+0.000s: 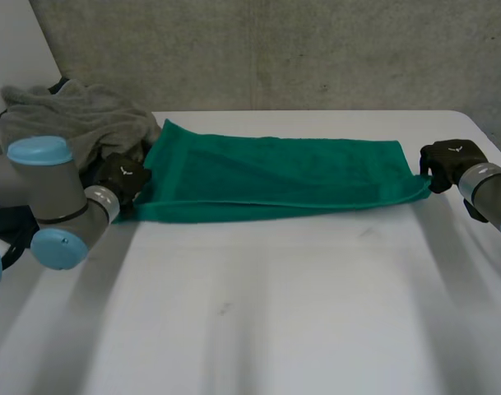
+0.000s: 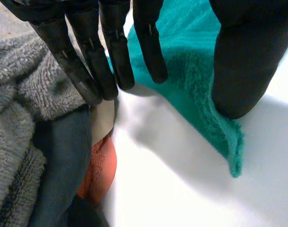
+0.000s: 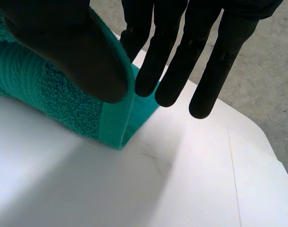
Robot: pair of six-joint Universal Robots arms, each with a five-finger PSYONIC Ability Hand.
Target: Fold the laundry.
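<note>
1. Nearest the camera, the left arm [image 1: 44, 197] is being held over the left edge of the table [image 1: 275, 313].
2. The green towel [image 1: 275, 177] is lying folded, with its near edge raised, along the table's far half, reaching from near the left edge almost to the right edge.
3. Its left end is being touched by the left hand [image 1: 122, 177]. The thumb [image 2: 243, 61] is being rested on the terry. The straight fingers [image 2: 115, 56], slightly spread, are being set down beyond it, and nothing is being pinched.
4. Its right corner is being met by the right hand [image 1: 452, 160]. The thumb [image 3: 73, 47] is being held over the towel, with the straight fingers [image 3: 172, 61] slightly spread just past the corner.
5. A grey towel pile [image 1: 69, 115] is lying at the far left corner, with orange cloth [image 2: 99, 170] and dark cloth [image 2: 63, 165] tucked beneath.
</note>
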